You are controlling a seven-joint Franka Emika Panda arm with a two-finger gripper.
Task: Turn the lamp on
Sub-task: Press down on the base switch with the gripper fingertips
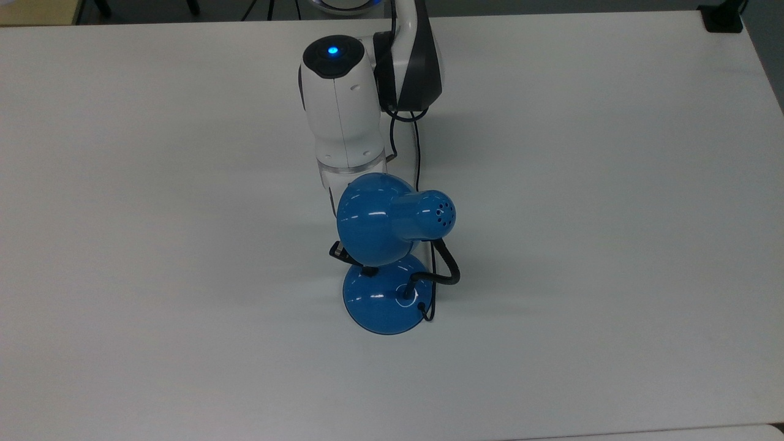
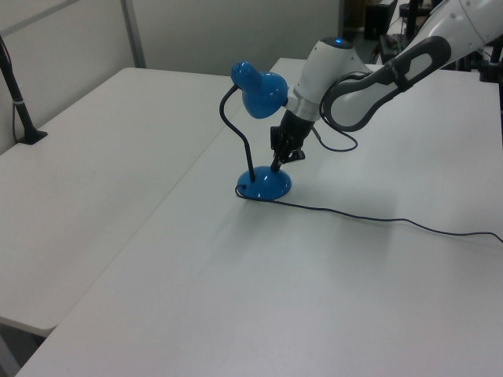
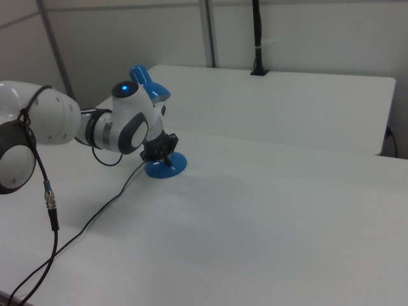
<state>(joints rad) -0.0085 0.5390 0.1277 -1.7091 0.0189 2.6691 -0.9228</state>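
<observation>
1. Left view: the gripper (image 2: pixel 277 165) points down at the domed base of the lamp (image 2: pixel 263 183), its tip touching the top.
2. Its fingers are pressed together.
3. Top view: the lamp (image 1: pixel 383 301) stands mid-tabletop (image 1: pixel 612 184), shade over the base.

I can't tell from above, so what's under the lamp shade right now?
Under the shade sits the gripper, reaching down to the lamp base at its edge toward the arm. In the top view the shade covers most of the gripper and part of the base, but the fingertips show at its edge.
</observation>
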